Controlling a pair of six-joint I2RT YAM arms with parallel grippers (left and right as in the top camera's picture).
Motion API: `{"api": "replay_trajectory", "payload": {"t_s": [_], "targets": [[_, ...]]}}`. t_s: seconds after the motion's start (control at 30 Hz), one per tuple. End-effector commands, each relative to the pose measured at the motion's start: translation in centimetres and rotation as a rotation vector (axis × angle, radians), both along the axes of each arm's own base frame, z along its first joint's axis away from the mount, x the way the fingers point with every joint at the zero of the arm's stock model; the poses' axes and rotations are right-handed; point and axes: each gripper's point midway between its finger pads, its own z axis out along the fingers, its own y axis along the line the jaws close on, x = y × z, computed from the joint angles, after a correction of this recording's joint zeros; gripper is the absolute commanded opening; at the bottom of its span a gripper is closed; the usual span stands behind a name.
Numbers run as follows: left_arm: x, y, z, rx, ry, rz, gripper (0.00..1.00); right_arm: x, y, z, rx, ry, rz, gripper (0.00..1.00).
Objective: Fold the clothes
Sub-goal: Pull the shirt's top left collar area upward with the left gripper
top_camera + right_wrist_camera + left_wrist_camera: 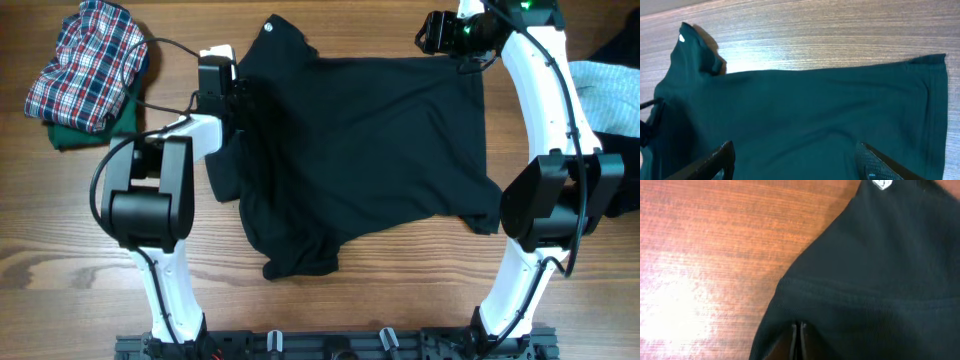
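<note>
Left hand (799,330) is pinched shut on the left edge of the black T-shirt (380,140) spread on the bench (330,310), right hand (795,165) wide open and empty over its far right corner; that corner should be gripped before both edges are lifted.

Overhead view: fixed above table (60,250), facing straight down, far off. Whole black T-shirt (370,150) in frame, my arms on either side of it.
Left wrist view: very near T-shirt's edge, facing along my left gripper (798,330), bare wood beside T-shirt.
Right wrist view: farther back, facing across T-shirt from between fingers of my right gripper (795,162).
Shared by all three: T-shirt corner bearing white logo (269,27).
</note>
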Motion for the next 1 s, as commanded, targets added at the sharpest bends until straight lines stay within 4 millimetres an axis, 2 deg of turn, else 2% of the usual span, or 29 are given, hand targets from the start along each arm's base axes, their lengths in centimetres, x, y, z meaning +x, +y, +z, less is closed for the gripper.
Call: {"api": "replay_trajectory", "payload": {"t_s": [0.0,0.23,0.3,0.4,0.53,0.6,0.67,0.77,0.87,0.97], "targets": [[1.3,1.2,0.7,0.033,-0.071,0.033,0.08,0.0,0.7,0.4,0.023,-0.001,0.007,0.77],[3.2,2.5,3.7,0.056,-0.196,0.095,0.10,-0.4,0.6,0.2,0.020,0.015,0.010,0.77],[3.3,2.5,3.8,0.057,-0.188,0.096,0.09,-0.5,0.6,0.1,0.019,0.020,0.010,0.77],[2.8,2.5,2.9,0.068,-0.101,0.090,0.07,-0.6,0.6,0.1,0.019,0.025,0.010,0.77],[1.3,2.6,3.1,0.088,0.046,0.083,0.06,-0.6,0.6,0.1,0.019,0.024,0.010,0.77],[0.4,2.3,4.3,0.083,0.101,0.069,0.05,-0.6,0.6,0.1,0.020,0.023,0.010,0.78],[-1.3,1.4,6.4,0.049,0.175,0.022,0.05,-0.5,0.6,0.1,0.020,0.020,0.010,0.78],[-3.3,0.5,8.0,0.007,0.237,-0.026,0.06,-0.4,0.6,0.1,0.020,0.017,0.010,0.78],[-5.2,0.2,8.4,-0.008,0.299,-0.042,0.04,-0.5,0.6,0.1,0.019,0.017,0.011,0.79],[-6.8,0.3,7.6,-0.007,0.372,-0.036,0.04,-0.4,0.6,0.1,0.016,0.015,0.016,0.80]]}}
